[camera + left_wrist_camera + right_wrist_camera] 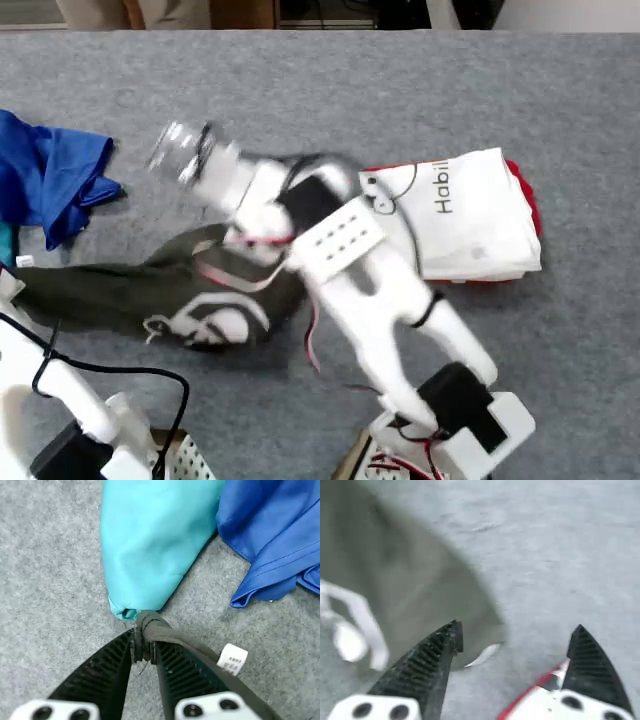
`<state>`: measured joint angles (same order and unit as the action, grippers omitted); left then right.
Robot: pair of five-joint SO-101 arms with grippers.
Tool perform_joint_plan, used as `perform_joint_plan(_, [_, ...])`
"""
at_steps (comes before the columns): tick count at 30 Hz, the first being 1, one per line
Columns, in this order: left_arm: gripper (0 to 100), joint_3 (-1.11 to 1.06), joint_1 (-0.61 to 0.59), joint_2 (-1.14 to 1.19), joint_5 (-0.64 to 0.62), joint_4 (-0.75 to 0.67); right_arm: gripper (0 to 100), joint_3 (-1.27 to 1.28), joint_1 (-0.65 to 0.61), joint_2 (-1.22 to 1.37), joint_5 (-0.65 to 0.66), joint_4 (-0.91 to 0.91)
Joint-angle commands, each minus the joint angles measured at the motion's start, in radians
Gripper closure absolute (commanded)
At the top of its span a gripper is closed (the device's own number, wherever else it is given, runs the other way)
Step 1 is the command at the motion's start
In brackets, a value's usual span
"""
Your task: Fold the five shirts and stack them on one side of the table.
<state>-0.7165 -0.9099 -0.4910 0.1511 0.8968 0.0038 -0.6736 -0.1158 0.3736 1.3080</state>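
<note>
Lying limp on the table point(560, 100), the dark olive shirt point(110, 290) is seen from above between the blue shirt point(50, 180) at the edge and the folded white shirt point(470, 215), which is laid on a red shirt point(528, 205); a pale print is shown on it. Such cloth is judged light, soft and shapeless, so it is best taken at two hem corners. At the left wrist, the left gripper point(144, 647) is clamped on a bunched corner beside a white label point(232, 659), near the teal shirt point(150, 540). At the right wrist, the right gripper point(517, 630) is held with fingers wide apart above the olive edge.
</note>
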Motion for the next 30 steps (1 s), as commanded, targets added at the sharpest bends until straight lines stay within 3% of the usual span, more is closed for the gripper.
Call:
perform_joint_plan(1, [98,0.014,0.003,-0.022,-0.006,-0.018,64.6,-0.147,0.113,0.03,-0.017,-0.005])
perform_joint_plan(4, [98,0.014,0.003,-0.027,-0.009,-0.017,65.9,-0.196,0.12,0.133,-0.015,-0.018])
perform_joint_plan(12, [98,0.011,0.0,-0.031,-0.006,-0.014,81.5,-0.421,0.082,0.613,-0.015,-0.002])
perform_joint_plan(19, [98,0.005,-0.02,-0.031,-0.005,-0.012,61.4,-0.762,0.058,0.946,0.043,0.35])
perform_joint_plan(23, [98,0.005,-0.02,-0.027,-0.005,-0.014,61.5,-0.866,0.047,1.01,0.106,0.476])
perform_joint_plan(25, [98,0.005,-0.02,-0.025,-0.005,-0.014,67.1,-0.848,0.044,1.007,0.121,0.476])
perform_joint_plan(30, [98,0.005,-0.02,-0.027,-0.003,-0.014,95.8,-0.78,0.031,0.975,0.115,0.476])
